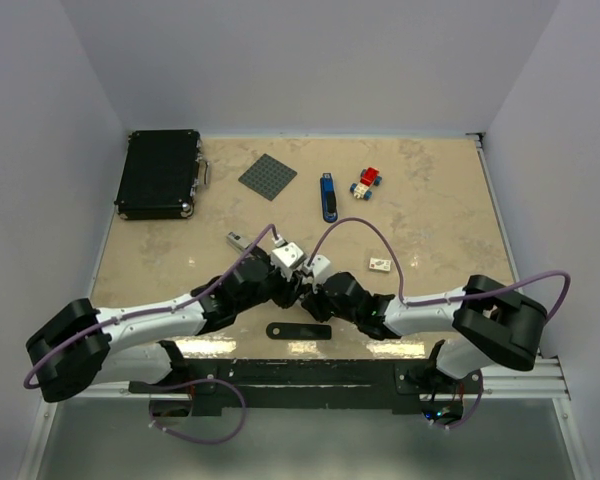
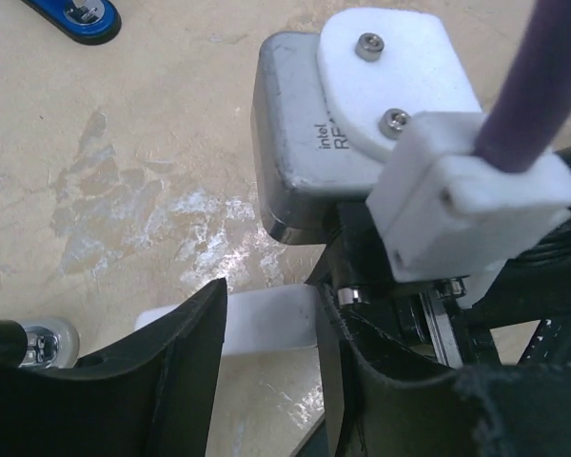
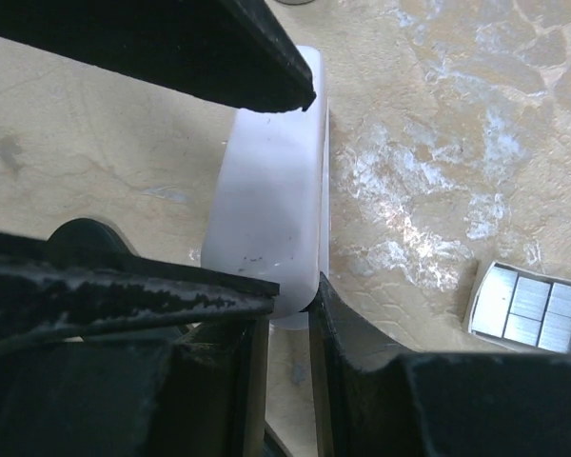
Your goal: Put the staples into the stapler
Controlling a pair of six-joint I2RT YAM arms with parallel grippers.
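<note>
Beige marbled counter (image 1: 430, 220) across the top view; black hard case (image 1: 160, 172) at upper left; blue stapler (image 1: 328, 197) at upper centre. At centre, right fingers (image 3: 381, 371) pinching a white translucent plastic piece (image 3: 271, 200); left fingers (image 2: 171, 371) flanking the same piece, grip impossible to tell. Tiny white box of grey staples (image 3: 531, 307) lying open on the counter, lower right of the right wrist view, well apart from the stapler.

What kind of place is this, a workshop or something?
Probably a robot test bench: a left arm and a right arm bolted at the edge of a marble-look table, plain pale walls boxing it in, and props such as a black case and a toy-brick car.
</note>
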